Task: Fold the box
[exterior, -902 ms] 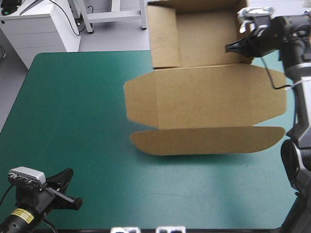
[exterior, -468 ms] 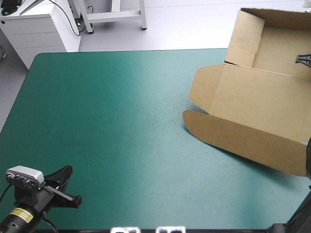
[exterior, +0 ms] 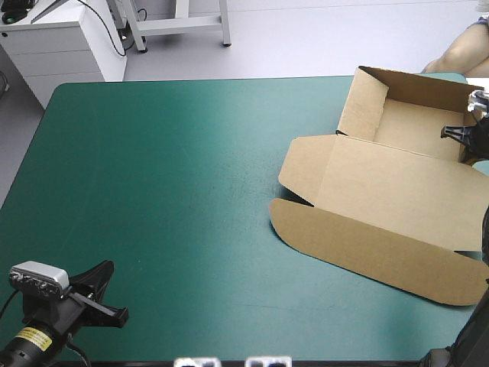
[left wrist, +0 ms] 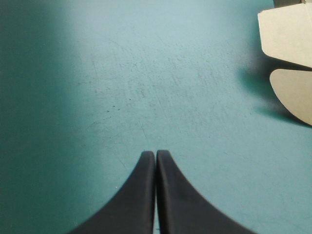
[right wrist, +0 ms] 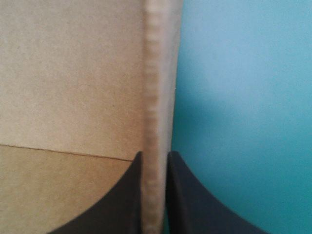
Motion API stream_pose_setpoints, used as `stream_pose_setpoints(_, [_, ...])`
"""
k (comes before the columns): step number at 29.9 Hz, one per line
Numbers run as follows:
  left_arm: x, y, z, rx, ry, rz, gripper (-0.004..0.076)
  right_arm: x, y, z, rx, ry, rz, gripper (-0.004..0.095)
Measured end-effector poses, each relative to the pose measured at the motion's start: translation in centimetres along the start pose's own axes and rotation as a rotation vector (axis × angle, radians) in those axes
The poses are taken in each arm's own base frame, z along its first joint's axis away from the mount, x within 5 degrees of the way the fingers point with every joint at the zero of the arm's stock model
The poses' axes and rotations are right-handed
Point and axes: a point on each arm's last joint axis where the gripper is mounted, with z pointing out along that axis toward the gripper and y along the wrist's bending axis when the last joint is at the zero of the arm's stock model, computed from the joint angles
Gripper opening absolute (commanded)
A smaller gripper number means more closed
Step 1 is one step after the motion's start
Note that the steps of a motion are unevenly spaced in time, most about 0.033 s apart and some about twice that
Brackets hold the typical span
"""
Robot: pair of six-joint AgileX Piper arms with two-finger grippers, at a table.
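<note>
The brown box [exterior: 397,183] lies at the table's right side as an open tray with raised walls, its lid flat toward the front and ending in a long rounded flap [exterior: 367,248]. My right gripper [exterior: 457,133] straddles the tray's right wall at the picture's right edge. In the right wrist view that gripper [right wrist: 155,161] is slightly open around the wall's edge [right wrist: 158,87], board on one side and teal-green cover on the other. My left gripper [exterior: 103,279] rests at the front left corner, far from the box. It [left wrist: 155,155] is shut and holds nothing; the box's flaps [left wrist: 290,63] show far ahead.
The teal-green table [exterior: 153,191] stretches bare between the left gripper and the box. A person's arm [exterior: 462,47] shows beyond the far right corner. White furniture [exterior: 61,38] stands past the far left corner.
The right gripper has carried the box from high over the table's far middle off to the right, then lowered it toward the table. The left arm stayed put.
</note>
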Motion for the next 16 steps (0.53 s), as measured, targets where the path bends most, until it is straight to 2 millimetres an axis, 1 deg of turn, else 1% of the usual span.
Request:
stream_pose_setpoints(4, [0.0, 0.0, 0.0, 0.000, 0.001, 0.000, -0.0008, 0.0, 0.2, 0.0, -0.026, -0.003, -0.007, 0.0572])
stream_pose_setpoints(5, [0.0, 0.0, 0.0, 0.000, 0.001, 0.000, -0.0008, 0.0, 0.3, 0.0, -0.030, -0.004, -0.007, 0.0682])
stream_pose_setpoints(7, [0.0, 0.0, 0.0, 0.000, 0.001, 0.000, -0.0008, 0.0, 0.2, 0.0, -0.027, -0.004, -0.010, 0.0801])
stream_pose_setpoints(8, [0.0, 0.0, 0.0, 0.000, 0.001, 0.000, -0.0008, 0.0, 0.2, 0.0, -0.018, -0.003, -0.013, 0.0835])
stream_pose_setpoints(10, [0.0, 0.0, 0.0, 0.000, 0.002, 0.000, -0.0008, 0.1, -0.1, -0.3, 0.011, -0.005, -0.011, 0.0844])
stream_pose_setpoints(11, [0.0, 0.0, 0.0, 0.000, 0.004, 0.000, -0.0008, 0.2, -0.2, -0.8, 0.029, -0.011, -0.012, 0.0836])
stream_pose_setpoints(13, [0.0, 0.0, 0.0, 0.000, 0.005, 0.000, -0.0008, 0.3, -0.1, -2.5, 0.048, -0.045, -0.016, 0.0830])
stream_pose_setpoints(15, [0.0, 0.0, 0.0, 0.001, 0.005, -0.001, -0.0008, 0.7, 0.4, -5.7, 0.032, -0.115, -0.010, 0.0803])
stream_pose_setpoints(16, [0.0, 0.0, 0.0, 0.001, 0.005, -0.001, -0.0008, 1.1, 0.9, -7.6, 0.000, -0.161, -0.005, 0.0770])
